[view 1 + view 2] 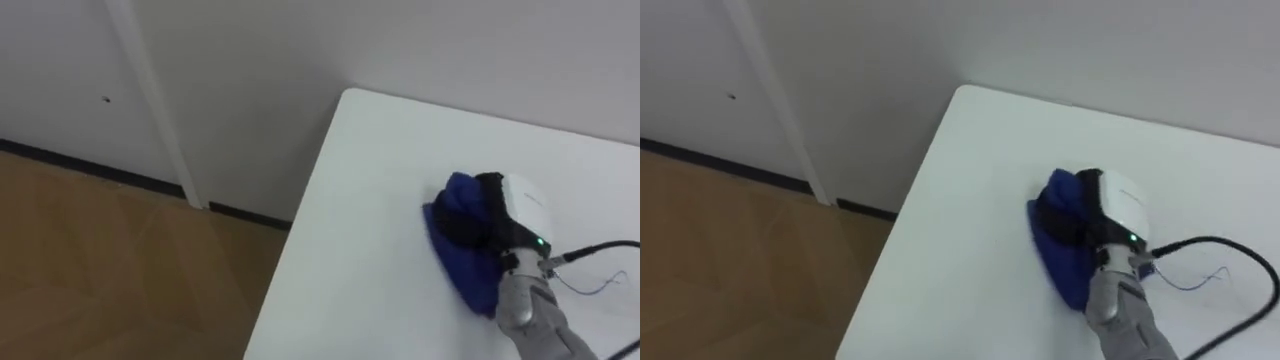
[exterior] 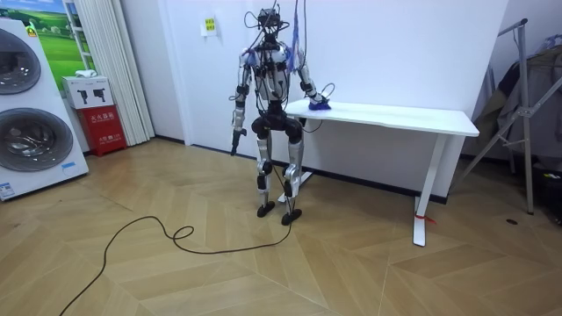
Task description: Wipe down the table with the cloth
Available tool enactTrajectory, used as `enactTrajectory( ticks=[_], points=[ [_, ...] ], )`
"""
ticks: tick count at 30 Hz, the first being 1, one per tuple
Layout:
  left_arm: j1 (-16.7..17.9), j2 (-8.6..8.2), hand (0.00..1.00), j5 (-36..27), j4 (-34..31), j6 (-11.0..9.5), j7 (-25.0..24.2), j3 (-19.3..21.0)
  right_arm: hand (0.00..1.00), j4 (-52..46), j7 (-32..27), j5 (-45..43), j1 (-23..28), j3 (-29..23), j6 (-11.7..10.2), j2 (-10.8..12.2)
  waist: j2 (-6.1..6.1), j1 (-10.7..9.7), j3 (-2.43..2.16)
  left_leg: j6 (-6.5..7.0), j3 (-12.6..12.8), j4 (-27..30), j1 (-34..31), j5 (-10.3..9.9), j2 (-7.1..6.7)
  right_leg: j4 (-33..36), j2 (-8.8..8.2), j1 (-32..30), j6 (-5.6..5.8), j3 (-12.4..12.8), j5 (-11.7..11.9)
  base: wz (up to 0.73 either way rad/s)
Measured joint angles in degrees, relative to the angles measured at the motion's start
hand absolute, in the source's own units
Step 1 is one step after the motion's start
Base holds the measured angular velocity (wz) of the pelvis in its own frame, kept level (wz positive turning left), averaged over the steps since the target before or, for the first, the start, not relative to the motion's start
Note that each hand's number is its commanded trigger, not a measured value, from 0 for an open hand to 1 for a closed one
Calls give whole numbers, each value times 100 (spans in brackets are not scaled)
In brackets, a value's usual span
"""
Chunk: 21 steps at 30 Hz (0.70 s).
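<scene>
A blue cloth (image 1: pixel 468 272) (image 1: pixel 1060 265) lies bunched on the white table (image 1: pixel 370 200) (image 1: pixel 970 190), a little in from its left edge and below its far left corner. My right hand (image 1: pixel 520 205) (image 1: pixel 1122 205) comes in from the lower right and rests on top of the cloth, dark fingers curled down into its folds. The room view has me standing at the left end of the table (image 2: pixel 395 114), facing the wall, right arm stretched onto the cloth (image 2: pixel 320 105). My left hand (image 2: pixel 235 136) hangs down at my side.
The table's left edge drops to a wooden floor (image 1: pixel 110 270). A white wall with a vertical trim strip (image 1: pixel 150 90) stands behind. Washing machines (image 2: pixel 22 105) and a red box (image 2: pixel 104 127) are at the room view's left, a metal rack (image 2: pixel 527 114) at its right.
</scene>
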Motion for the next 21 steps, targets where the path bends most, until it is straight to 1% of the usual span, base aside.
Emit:
enactTrajectory(
  ticks=[1,2,3,4,5,6,8,9,11,13,14,17,19,21],
  points=[
    [-2,85,0,-8,-1,-2,0,53,100,158,-46,175,25,-141,-38,-55,-28,-59,-14,15,-18,2,-9,7,-19,4,-21,5,10,-45,-6,11],
    [24,182,0,-10,-1,-2,-4,138,100,285,-56,324,76,-311,-46,-100,-73,-61,-35,24,5,1,-11,4,-21,9,-25,-12,13,-24,-7,0],
    [-4,261,0,-11,-5,-2,-21,255,100,389,-76,352,151,-474,-49,-194,-102,-82,-55,38,19,8,-15,-6,-23,21,-29,-28,19,-6,-3,-10],
    [-4,291,0,-10,-12,-2,-41,314,100,428,-89,354,195,-526,-50,-264,-107,-93,-60,43,27,9,-15,-9,-23,40,-33,-40,22,3,-4,-11],
    [17,338,0,-12,-88,-1,-76,375,100,498,-114,353,253,-646,-47,-393,-105,-137,-62,52,31,9,-17,-14,-25,73,-42,-69,29,29,-6,-8],
    [46,349,0,-12,-129,-11,-78,398,100,558,-124,361,253,-697,-48,-455,-102,-184,-62,55,30,8,-24,-15,-30,72,-47,-75,34,37,-6,-8],
    [61,353,0,-11,-151,-16,-82,599,100,743,-207,484,353,-973,-48,-613,-94,-304,-76,66,53,-5,-27,-9,-37,69,-48,-95,47,107,3,-6],
    [62,353,0,-11,-163,-16,-82,651,100,770,-211,518,380,-1041,-48,-632,-96,-319,-82,67,68,-13,-16,-8,-33,71,-47,-100,47,126,3,-11],
    [60,348,0,-19,-271,-16,-81,815,100,825,-240,571,597,-1263,-47,-693,-138,-403,-113,68,108,-20,5,-8,-23,74,-39,-89,47,124,3,-5],
    [48,347,0,-19,-349,-28,-75,846,100,820,-250,595,687,-1419,-29,-697,-168,-427,-130,67,118,-25,22,-9,-14,73,-29,-79,47,121,3,0],
    [47,328,0,-15,-367,-28,-70,859,100,826,-241,582,783,-1527,-13,-695,-177,-490,-127,67,112,-41,63,-9,-13,72,-29,-52,47,124,3,0],
    [74,282,0,-53,-498,-74,-57,991,100,789,-264,596,952,-1822,-15,-695,-199,-510,-121,64,101,-82,99,-9,-7,66,-29,-33,47,124,3,-4],
    [79,282,0,-131,-503,-158,-57,1019,100,709,-308,568,1075,-1858,21,-697,-212,-499,-119,60,96,-86,107,-6,-1,70,-24,-22,47,121,3,0],
    [60,273,0,-127,-502,-218,-63,981,100,531,-320,481,1156,-1754,89,-696,-209,-477,-113,58,130,-87,110,-5,8,70,-19,-32,46,137,3,-7]
  ],
)
